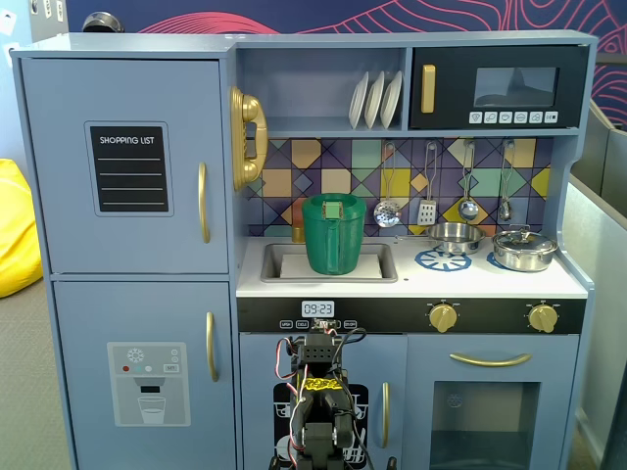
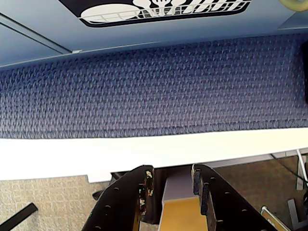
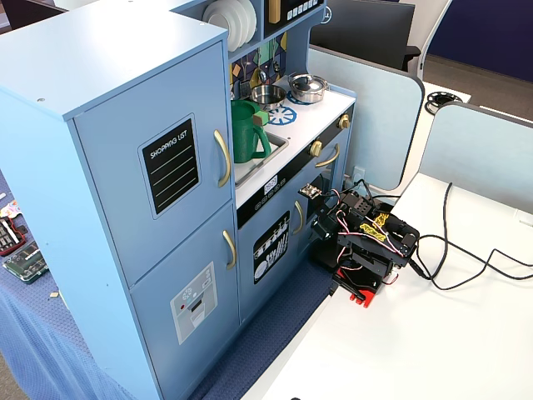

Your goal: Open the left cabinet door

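A toy kitchen stands on a blue woven mat (image 2: 154, 86) at the edge of a white table (image 3: 433, 333). At its upper left in a fixed view, the left cabinet door (image 1: 127, 166) sits flush and closed, chalkboard panel (image 1: 128, 168) mid-face, gold bar handle (image 1: 203, 202) by its right edge. Right of it, a green pitcher (image 1: 336, 233) stands in the sink. Low at centre the arm is folded, well apart from that door; its gripper (image 2: 172, 185) has the fingers slightly apart, holding nothing.

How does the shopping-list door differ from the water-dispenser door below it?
The shopping-list door sits on top and carries a black chalkboard panel; the water-dispenser door sits beneath it and carries a grey dispenser picture. The upper handle is nearer its door's bottom, the lower handle nearer its top. Both doors are shut, pale blue, gold-handled.
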Action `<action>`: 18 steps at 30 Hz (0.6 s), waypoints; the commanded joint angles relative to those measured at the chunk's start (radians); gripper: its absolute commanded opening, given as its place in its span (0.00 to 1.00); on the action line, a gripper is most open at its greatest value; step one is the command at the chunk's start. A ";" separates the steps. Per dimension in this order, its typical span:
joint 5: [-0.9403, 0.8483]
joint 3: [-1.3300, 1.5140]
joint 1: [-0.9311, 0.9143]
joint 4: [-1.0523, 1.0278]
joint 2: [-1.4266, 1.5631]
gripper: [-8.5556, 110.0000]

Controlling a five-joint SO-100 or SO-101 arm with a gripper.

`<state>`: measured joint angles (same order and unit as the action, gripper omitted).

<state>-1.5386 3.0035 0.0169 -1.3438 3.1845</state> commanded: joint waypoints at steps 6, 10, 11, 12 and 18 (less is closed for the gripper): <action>0.031 -0.006 -0.014 -0.189 -0.006 0.07; 0.031 -0.006 -0.014 -0.189 -0.006 0.07; 0.032 -0.006 -0.008 -0.187 -0.006 0.07; 0.044 -0.006 0.006 -0.173 -0.006 0.07; 0.247 -0.110 0.219 0.074 -0.049 0.07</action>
<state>-1.4113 2.9928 0.1104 -1.3085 3.1815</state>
